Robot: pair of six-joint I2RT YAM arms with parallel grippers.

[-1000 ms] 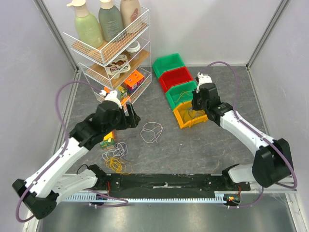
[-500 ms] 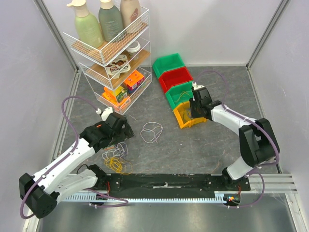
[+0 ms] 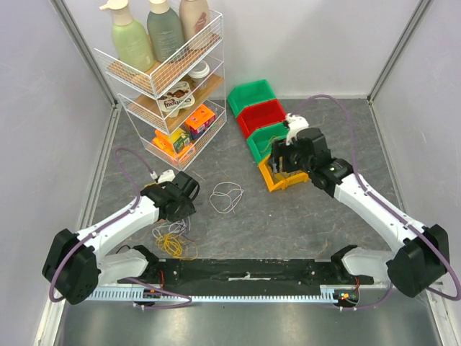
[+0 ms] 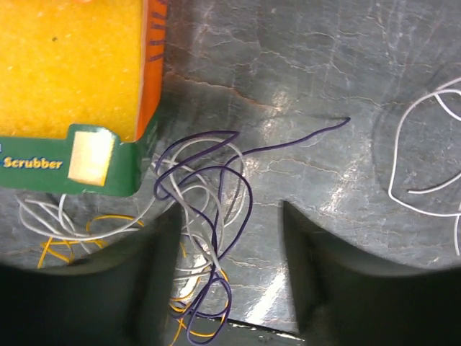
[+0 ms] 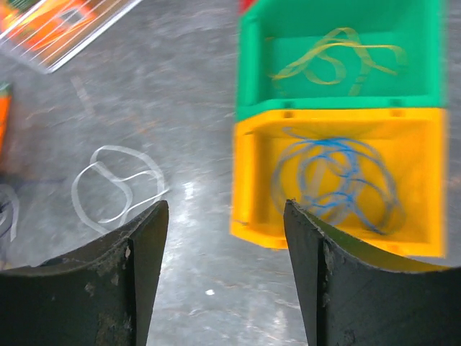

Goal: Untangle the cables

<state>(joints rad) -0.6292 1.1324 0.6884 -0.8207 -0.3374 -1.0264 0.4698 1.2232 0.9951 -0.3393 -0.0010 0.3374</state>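
Note:
A tangle of purple (image 4: 240, 193), pale grey (image 4: 193, 210) and yellow (image 4: 189, 312) cables lies on the grey table, in the top view as a tangle (image 3: 173, 236) at the front left. My left gripper (image 3: 180, 207) (image 4: 229, 213) hangs low over it, jaws apart, with the purple and grey loops between its fingers and nothing pinched. A separate white cable loop (image 3: 227, 196) (image 5: 119, 184) lies mid-table. My right gripper (image 3: 282, 163) (image 5: 225, 209) stands open and empty over the near left edge of the yellow bin (image 5: 246, 180), which holds a blue cable (image 5: 338, 176).
A green bin (image 5: 248, 72) behind the yellow one holds a yellow cable (image 5: 338, 54); a red bin (image 3: 261, 114) and another green bin (image 3: 252, 94) follow. An orange scrubber box (image 4: 72, 86) touches the tangle. A wire shelf (image 3: 169, 79) stands back left.
My left arm came down from beside the shelf onto the tangle, and its jaws have narrowed. My right gripper opened and drew back from above the yellow bin toward its left edge.

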